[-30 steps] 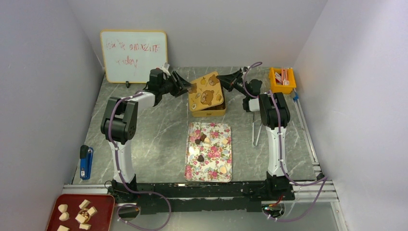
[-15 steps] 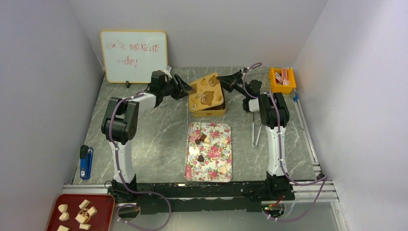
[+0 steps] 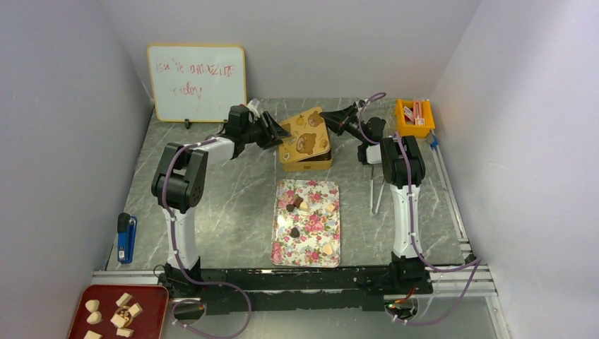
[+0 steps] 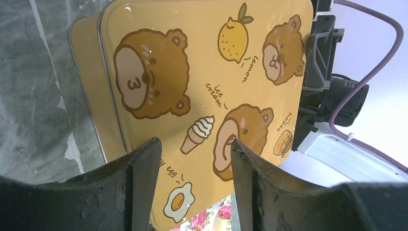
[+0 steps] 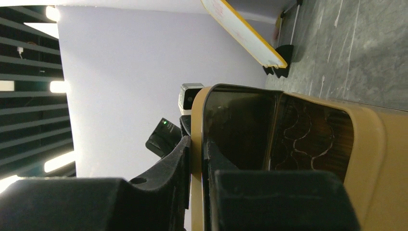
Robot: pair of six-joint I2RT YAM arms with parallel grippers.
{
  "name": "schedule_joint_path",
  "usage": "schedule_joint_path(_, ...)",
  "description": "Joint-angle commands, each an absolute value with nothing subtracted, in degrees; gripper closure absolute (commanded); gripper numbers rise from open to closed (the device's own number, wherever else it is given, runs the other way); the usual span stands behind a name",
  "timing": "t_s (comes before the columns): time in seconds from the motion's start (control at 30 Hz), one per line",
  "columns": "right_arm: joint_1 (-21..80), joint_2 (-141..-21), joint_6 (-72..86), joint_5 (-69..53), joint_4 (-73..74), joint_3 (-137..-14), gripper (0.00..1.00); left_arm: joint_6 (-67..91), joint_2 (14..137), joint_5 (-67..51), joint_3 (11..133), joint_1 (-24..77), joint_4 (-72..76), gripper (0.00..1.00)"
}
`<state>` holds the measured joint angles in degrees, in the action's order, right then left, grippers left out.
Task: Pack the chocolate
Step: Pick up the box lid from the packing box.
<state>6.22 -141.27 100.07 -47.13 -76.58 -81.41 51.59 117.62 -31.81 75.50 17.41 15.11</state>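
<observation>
The small brown, tan and cream chocolates lie scattered on the rectangular floral tray at the middle of the grey marbled tabletop. Toward the far edge, the yellow bear-printed tin lid sits tilted over its yellow tin box. My right claw is pinched tight on the lid's rim. My left claw stands partly open at the lid's opposite edge; I cannot tell whether it touches.
</observation>
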Motion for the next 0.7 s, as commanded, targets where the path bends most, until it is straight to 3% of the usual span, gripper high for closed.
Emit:
schedule_joint_path(0.0,5.45,-140.63,97.87,-47.27,-78.59,-83.15,1.0,49.68,116.72,-32.52,76.88,18.19,13.85,0.4)
schedule_joint_path(0.67,4.12,-140.58,97.04,-48.34,-78.05,-82.25,1.0,45.89,112.61,-26.14,75.78,17.84,8.89,0.39)
